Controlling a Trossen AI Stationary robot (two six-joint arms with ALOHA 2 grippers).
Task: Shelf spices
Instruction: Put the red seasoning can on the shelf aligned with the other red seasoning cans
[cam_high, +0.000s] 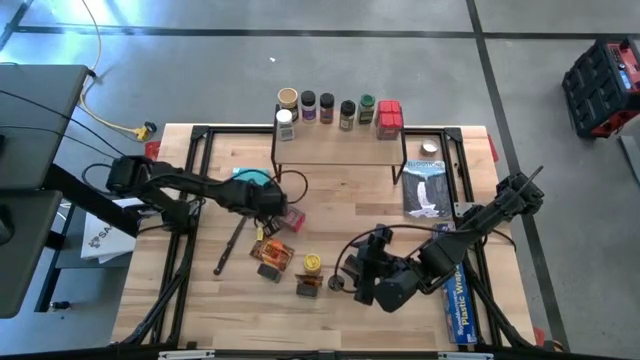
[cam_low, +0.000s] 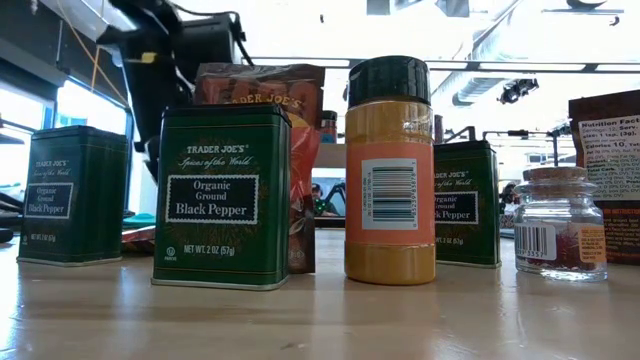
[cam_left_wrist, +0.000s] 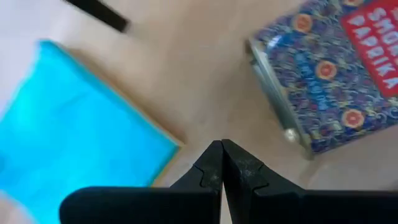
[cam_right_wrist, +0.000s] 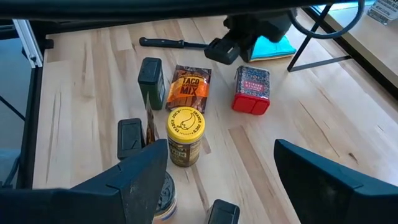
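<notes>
Shelving: several spices stand already on the low shelf with light wooden top and thin black legs (cam_high: 335, 150); a group waits near the table's front
Left gripper (cam_left_wrist: 221, 163): fingers pressed together, holding nothing; it hangs just beside the red paprika tin with blue patterned sides (cam_right_wrist: 252, 90) and the teal square cloth (cam_left_wrist: 74, 124)
Right gripper (cam_high: 362, 268): fingers wide apart, empty; it hovers just beside the round jar with yellow lid (cam_right_wrist: 185, 137)
Handling of tins: the dark green rectangular black pepper tins (cam_low: 222, 195) seem light and stiff; flat sides give a sure hold, I judge; grip across the narrow faces
Handling of jars: the yellow-lidded jar and the tall orange jar with black ribbed lid (cam_low: 388, 170) look smooth and round, maybe slippery; take low on the body, not on the lid
Handling of packet: the orange taco mix packet (cam_right_wrist: 191, 87) is soft and will bend; pinch at an edge
Fragile: the small clear glass jar (cam_low: 560, 225); close gently
Contents: tall jar is filled with yellow-orange powder; tins are closed, contents not visible
</notes>
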